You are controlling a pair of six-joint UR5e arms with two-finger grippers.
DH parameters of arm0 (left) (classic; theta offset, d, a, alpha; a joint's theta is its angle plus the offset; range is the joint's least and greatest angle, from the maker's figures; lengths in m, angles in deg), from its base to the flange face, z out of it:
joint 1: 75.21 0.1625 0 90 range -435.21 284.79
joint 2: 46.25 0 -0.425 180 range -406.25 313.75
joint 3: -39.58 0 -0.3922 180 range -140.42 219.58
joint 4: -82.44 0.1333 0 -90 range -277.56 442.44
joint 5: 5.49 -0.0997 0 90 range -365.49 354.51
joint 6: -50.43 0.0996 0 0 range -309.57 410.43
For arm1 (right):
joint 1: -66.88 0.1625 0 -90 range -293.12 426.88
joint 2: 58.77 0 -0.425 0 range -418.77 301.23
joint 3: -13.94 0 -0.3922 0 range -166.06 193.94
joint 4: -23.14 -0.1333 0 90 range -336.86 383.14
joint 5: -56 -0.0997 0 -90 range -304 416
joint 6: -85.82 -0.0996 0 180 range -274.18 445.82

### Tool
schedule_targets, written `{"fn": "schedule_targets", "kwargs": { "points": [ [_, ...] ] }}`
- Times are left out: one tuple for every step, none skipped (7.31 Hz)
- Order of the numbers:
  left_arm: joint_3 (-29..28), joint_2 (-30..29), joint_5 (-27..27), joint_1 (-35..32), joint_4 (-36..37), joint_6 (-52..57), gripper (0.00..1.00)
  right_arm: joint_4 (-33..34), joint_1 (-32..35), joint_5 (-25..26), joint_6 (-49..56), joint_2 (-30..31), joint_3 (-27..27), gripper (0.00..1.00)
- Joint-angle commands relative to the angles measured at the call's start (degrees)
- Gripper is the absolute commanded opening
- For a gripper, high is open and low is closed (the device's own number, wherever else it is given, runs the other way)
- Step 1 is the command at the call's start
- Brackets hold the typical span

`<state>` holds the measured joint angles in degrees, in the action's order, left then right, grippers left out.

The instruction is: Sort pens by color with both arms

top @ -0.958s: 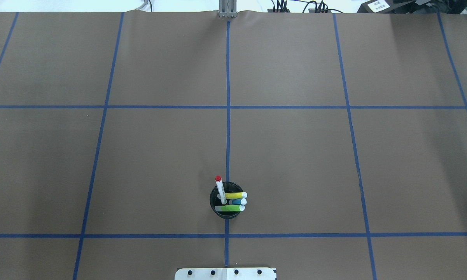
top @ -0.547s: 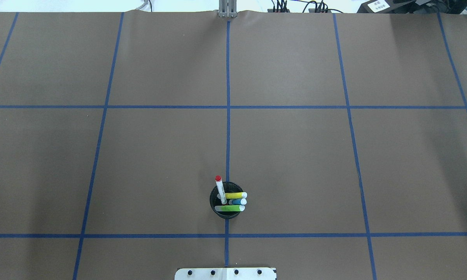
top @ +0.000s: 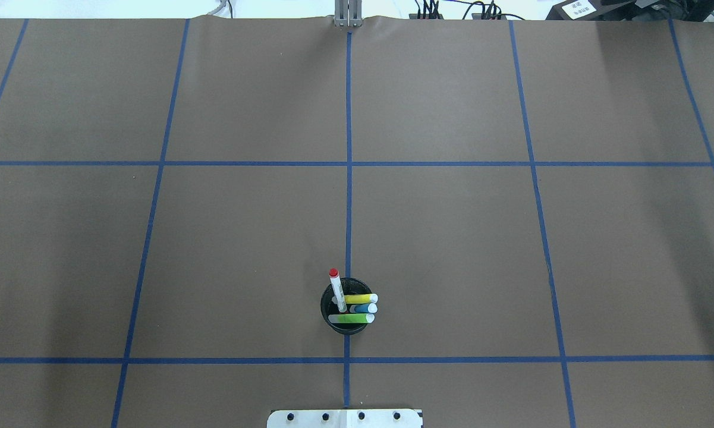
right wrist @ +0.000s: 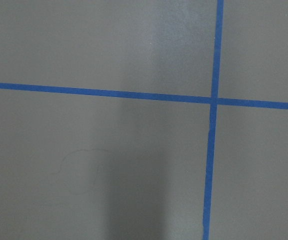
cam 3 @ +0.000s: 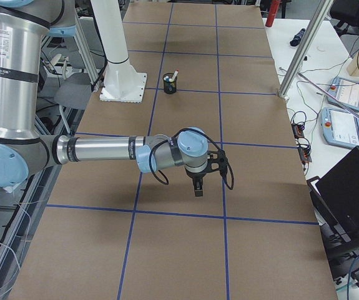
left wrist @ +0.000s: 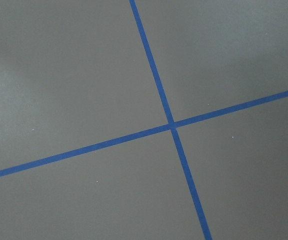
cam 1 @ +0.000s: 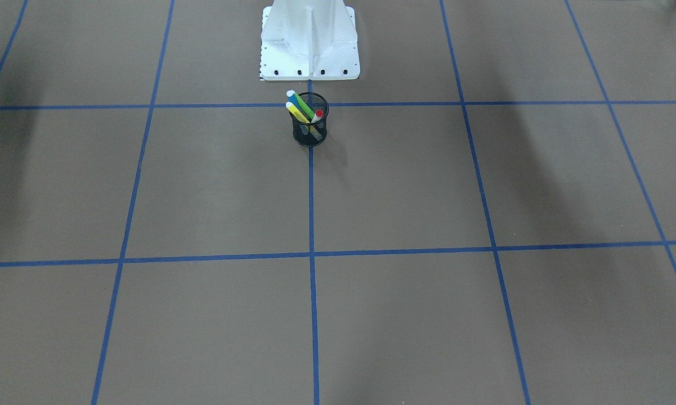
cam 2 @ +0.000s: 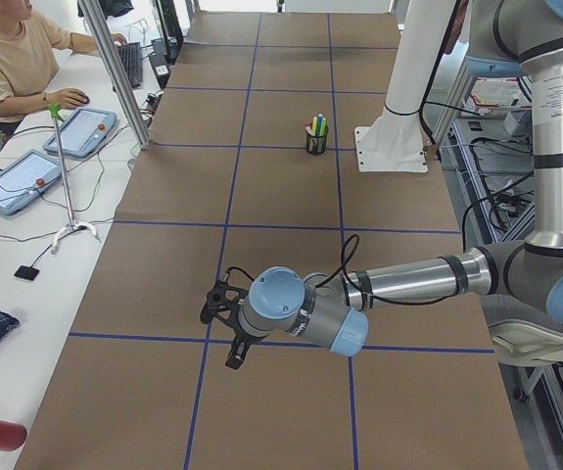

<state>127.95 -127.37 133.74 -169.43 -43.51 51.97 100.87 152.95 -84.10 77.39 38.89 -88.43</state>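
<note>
One second on, the overhead view shows nothing moved, so I judge the sorting has not begun. Brown paper covers the wide desk [top: 452, 249], cut into squares by blue tape lines [top: 349, 208]; beyond its long edge a person [cam 2: 7, 59] sits at a white worktop with control tablets. The left arm [cam 2: 408, 279] and the right arm [cam 3: 98, 150] each hover high over opposite ends of the desk, well apart from the pens. The left end effector [cam 2: 224, 328] and right end effector [cam 3: 198, 187] are both open, with their fingers spread apart; both wrist cameras see only paper and tape. Near the white pedestal [cam 1: 309, 39] stands a black mesh cup [cam 1: 309, 134] on the centre line, holding all four: the white pen with red cap [top: 337, 291], yellow highlighter [top: 361, 298], blue pen [top: 365, 308] and green highlighter [top: 351, 318].
</note>
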Motion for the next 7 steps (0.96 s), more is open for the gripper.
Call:
{"fn": "schedule_targets", "kwargs": {
  "points": [
    [-0.13, 0.09, 0.25, 0.26, -6.58, -3.45, 1.00, 0.05, -0.63, -0.70, -0.53, -2.55, -0.63, 1.00],
    [-0.21, -0.18, 0.25, 0.35, -6.59, -3.65, 1.00, 0.14, -1.51, -0.79, -2.10, -3.34, -0.98, 1.00],
    [-0.21, -0.27, 0.17, 0.35, -6.59, -3.74, 1.00, 0.14, -3.78, -0.27, -5.86, -4.22, -2.81, 1.00],
    [-0.21, -0.35, -0.01, 0.61, -6.59, -3.74, 1.00, 0.14, -7.28, 0.26, -11.99, -4.67, -5.62, 1.00],
    [-0.21, -0.35, -0.18, 1.05, -6.59, -3.74, 1.00, 0.14, -11.06, 1.92, -20.40, -6.41, -8.60, 1.00],
    [-0.21, -0.44, -0.27, 1.66, -6.59, -3.74, 1.00, 0.14, -14.93, 4.11, -26.93, -7.73, -11.50, 1.00],
    [-0.21, -0.44, -0.27, 2.28, -6.59, -3.82, 1.00, 0.23, -18.97, 5.79, -35.17, -10.44, -13.19, 1.00]
  ]
}}
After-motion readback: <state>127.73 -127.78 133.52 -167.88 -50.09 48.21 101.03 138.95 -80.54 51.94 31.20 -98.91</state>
